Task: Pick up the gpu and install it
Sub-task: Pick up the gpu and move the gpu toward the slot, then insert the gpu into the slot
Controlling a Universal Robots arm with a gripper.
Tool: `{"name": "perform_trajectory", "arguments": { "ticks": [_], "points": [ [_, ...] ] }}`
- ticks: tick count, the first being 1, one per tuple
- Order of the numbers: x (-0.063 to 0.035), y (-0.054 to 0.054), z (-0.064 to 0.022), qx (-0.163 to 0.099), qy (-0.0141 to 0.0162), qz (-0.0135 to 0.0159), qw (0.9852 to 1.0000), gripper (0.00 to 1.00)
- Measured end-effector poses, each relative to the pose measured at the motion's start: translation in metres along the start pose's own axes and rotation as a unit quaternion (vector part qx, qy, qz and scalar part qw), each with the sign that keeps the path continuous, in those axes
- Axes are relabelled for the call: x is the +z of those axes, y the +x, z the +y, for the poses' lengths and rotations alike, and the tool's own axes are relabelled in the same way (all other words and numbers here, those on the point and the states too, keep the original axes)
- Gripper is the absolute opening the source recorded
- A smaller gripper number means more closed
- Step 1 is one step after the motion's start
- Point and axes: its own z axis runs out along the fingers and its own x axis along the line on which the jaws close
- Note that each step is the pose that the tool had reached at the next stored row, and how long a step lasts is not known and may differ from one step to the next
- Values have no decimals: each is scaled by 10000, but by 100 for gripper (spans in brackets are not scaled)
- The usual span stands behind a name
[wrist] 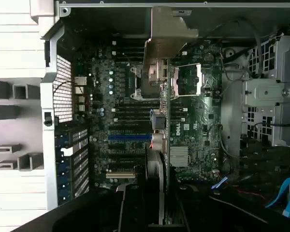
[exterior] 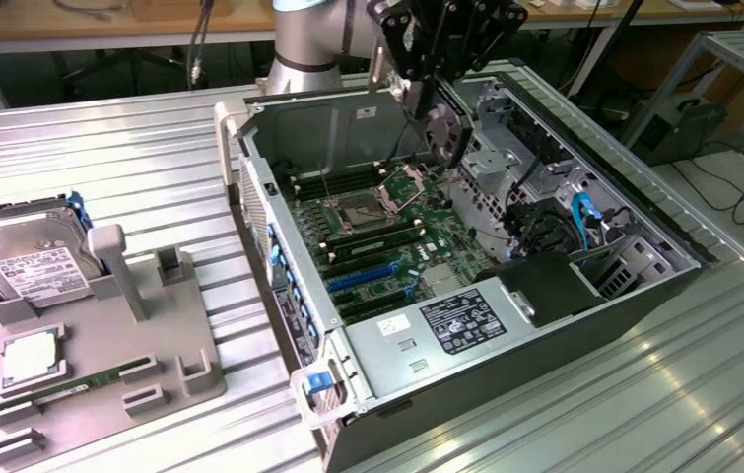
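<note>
Jaws around one gpu (exterior: 445, 133) over one open case (exterior: 345, 126).

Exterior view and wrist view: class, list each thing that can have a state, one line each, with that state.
computer case: lying on its side, open
gripper: shut on the gpu
gpu: held over the computer case, not yet seated
hard drive: propped in the grey fixture, outside the computer case
</note>
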Motion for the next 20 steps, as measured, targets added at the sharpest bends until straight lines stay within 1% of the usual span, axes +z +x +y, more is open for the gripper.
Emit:
{"name": "perform_trajectory", "arguments": {
  "ticks": [1,4,6,8,9,10,11,13,14,18,19,20],
  "points": [
    [16,-156,2,1,1,0,10000,27],
    [16,-156,2,-28,0,0,10000,27],
    [16,-156,2,-226,-2,2,9997,27],
    [16,-156,2,-360,-4,3,9994,27],
    [16,-156,2,-494,-5,5,9988,27],
    [16,-156,2,-677,-7,7,9977,27],
    [16,-156,2,-786,-9,8,9969,27],
    [16,-156,2,-951,-11,9,9955,27],
    [16,-156,2,-1005,-11,10,9949,27],
    [16,-156,2,-1261,-14,13,9920,27],
    [16,-156,2,-1346,-15,14,9909,27],
    [16,-155,2,-1402,-16,14,9901,27]
  ]
}}
